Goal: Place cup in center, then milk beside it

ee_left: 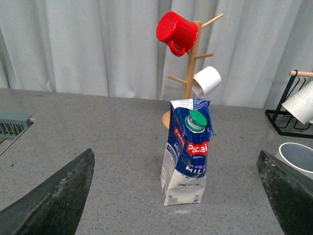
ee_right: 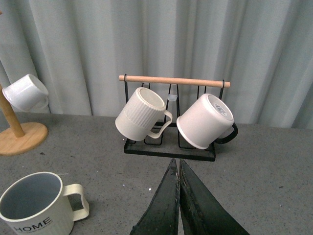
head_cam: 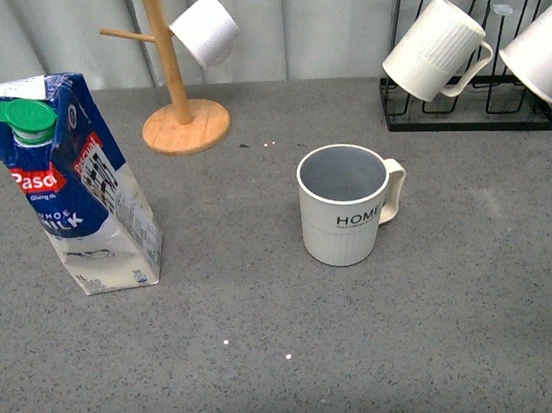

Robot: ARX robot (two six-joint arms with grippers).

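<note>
Front: cup (head_cam: pixel 345 206) upright, about middle of table (head_cam: pixel 474 343), handle to my right; milk (head_cam: pixel 77 186) stands upright, well apart on the left — L arm nearer.
L wrist: left gripper (ee_left: pixel 175 156) spread wide, empty, milk straight ahead.
R wrist: right gripper (ee_right: pixel 179 171) pinched closed on nothing — cup nearby.

The cream smooth ceramic HOME mug (head_cam: pixel 340 234) looks matt. The blue-and-white milk carton (head_cam: pixel 84 200) is creased, glossy card. The grey tabletop (head_cam: pixel 278 388) is matt and speckled. The pale mug tree (head_cam: pixel 186 127) is smooth wood.
</note>
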